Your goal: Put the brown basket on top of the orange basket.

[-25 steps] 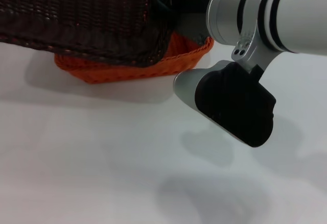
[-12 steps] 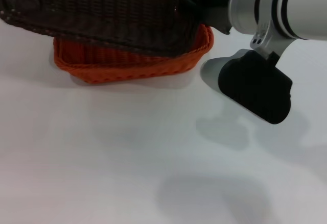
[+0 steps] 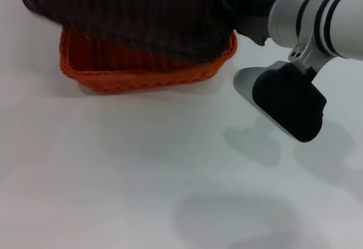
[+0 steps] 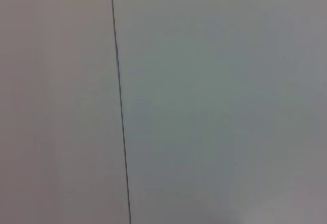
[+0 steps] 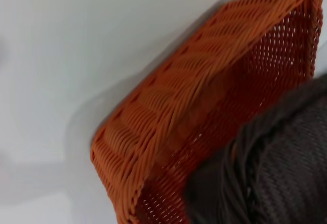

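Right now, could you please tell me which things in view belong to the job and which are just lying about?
Part of the job:
- brown basket, carried over the orange one
- orange basket, on the table
- right tool, at the brown basket's right end

Just there:
- white table
- left arm: not in view

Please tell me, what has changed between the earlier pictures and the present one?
The right gripper, at the brown basket's right end, carried it farther from the robot and rightward, now more squarely above the orange basket, whose near wall is more exposed. No release is visible. The orange basket and the white table stayed as they were.
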`<state>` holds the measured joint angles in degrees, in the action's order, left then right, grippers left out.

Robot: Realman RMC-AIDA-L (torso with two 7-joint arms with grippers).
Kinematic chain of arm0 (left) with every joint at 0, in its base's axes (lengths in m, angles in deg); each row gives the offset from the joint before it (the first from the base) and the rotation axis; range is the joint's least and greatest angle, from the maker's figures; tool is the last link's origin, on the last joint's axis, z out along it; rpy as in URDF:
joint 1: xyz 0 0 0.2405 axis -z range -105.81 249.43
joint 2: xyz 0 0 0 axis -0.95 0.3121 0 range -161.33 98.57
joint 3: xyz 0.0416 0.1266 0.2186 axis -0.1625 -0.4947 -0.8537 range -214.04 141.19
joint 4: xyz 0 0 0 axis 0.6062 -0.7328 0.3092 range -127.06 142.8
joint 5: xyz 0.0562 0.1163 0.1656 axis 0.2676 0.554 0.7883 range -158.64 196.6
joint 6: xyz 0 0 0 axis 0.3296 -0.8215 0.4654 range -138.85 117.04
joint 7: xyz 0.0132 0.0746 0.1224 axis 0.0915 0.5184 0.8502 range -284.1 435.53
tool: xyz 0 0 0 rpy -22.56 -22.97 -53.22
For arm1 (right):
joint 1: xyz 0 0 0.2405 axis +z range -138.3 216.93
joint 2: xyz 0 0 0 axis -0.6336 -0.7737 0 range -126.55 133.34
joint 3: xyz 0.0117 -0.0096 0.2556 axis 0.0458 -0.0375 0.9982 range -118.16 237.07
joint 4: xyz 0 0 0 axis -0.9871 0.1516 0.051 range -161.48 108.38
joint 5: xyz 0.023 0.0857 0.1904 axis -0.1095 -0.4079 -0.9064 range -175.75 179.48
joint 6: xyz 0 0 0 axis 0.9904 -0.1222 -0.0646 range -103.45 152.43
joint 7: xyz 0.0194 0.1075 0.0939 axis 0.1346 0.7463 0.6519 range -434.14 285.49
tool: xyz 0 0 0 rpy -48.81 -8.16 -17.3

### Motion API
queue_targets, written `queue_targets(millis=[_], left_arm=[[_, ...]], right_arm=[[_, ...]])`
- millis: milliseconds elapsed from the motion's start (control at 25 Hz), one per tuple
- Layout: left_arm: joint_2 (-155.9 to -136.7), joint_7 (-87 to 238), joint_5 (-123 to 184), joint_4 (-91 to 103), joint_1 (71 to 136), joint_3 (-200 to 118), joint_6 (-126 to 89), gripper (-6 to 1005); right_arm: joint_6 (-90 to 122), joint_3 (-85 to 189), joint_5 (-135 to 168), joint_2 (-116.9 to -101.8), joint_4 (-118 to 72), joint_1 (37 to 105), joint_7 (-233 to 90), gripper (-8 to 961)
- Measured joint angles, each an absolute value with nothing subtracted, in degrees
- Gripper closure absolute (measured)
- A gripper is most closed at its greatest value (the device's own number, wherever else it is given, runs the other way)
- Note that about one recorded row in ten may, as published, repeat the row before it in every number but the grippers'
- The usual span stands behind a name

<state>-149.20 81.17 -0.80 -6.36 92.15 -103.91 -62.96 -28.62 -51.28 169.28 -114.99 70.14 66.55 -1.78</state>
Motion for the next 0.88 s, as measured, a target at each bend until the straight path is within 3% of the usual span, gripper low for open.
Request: queue_targets(millis=[280,520,880], left_arm=[[-149.24,81.2,-0.7,-6.4,92.5,-103.9,-62.9,229],[-149.24,81.2,-0.3,-6.4,92.6,-103.9,-62.8,229],[-149.10,81.2,-0.2,-6.4,92.9,-104.3,-62.2,229]], right_arm=[[-22.0,-51.9,169.3,-114.75,68.4,64.2,-0.7,648],[-22.2,-52.6,169.2,-114.94,69.1,63.5,1.1,445],[-25.2,-54.0,169.1,-115.10,75.3,58.1,1.8,238]])
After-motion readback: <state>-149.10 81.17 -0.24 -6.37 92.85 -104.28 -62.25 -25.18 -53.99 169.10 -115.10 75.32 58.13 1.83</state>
